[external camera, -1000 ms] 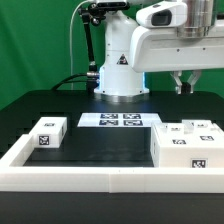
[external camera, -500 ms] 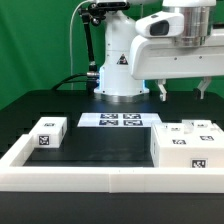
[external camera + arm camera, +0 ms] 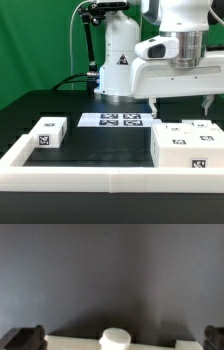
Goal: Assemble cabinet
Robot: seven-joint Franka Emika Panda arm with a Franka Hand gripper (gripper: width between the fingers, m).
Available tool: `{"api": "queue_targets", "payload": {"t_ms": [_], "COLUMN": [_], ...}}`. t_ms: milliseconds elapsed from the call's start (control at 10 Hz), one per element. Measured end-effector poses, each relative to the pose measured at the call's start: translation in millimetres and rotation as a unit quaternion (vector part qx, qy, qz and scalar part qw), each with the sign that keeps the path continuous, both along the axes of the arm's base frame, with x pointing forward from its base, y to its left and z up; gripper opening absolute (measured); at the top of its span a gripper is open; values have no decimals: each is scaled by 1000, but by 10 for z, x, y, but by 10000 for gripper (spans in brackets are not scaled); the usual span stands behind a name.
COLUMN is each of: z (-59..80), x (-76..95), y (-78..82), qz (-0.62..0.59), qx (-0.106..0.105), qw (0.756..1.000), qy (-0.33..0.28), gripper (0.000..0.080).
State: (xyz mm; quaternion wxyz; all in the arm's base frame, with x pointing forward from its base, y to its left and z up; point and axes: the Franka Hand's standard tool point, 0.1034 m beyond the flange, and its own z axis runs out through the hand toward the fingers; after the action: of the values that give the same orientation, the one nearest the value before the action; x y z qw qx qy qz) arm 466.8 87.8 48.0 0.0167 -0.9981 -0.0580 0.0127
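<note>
My gripper (image 3: 180, 104) is open wide and empty. It hangs just above the big white cabinet body (image 3: 190, 148) at the exterior view's right. Smaller white parts with tags (image 3: 205, 126) lie on top of that body. A small white box part (image 3: 46, 133) with a tag sits at the exterior view's left. In the wrist view the gripper (image 3: 118, 339) has its two dark fingertips (image 3: 22, 339) at the picture's corners. A white rounded peg (image 3: 115, 338) and a white part's edge (image 3: 70, 343) lie between them, over the dark table.
The marker board (image 3: 120, 120) lies flat at the back, in front of the robot base (image 3: 118, 60). A white raised border (image 3: 90, 177) runs along the front and the exterior view's left of the black work area.
The gripper has come down toward the cabinet body and shifted a little toward the exterior view's left. Its fingers now stand wide apart.
</note>
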Motion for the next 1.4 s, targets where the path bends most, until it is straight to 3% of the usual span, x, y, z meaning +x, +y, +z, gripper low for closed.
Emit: {"api": "queue_targets", "payload": {"t_ms": [200,600,1000,1400], "z": [-83,-87,-339,-386], "x": [-7,-12,-16,0], "y": [-25,-18,17,-36], "qz": [2,2,-20,-10], "qx": [1,1,3,2], "qw": [1000,1000,1000,1000], "qy": [0,1,-8,-10], "gripper": [797,797,797,797]}}
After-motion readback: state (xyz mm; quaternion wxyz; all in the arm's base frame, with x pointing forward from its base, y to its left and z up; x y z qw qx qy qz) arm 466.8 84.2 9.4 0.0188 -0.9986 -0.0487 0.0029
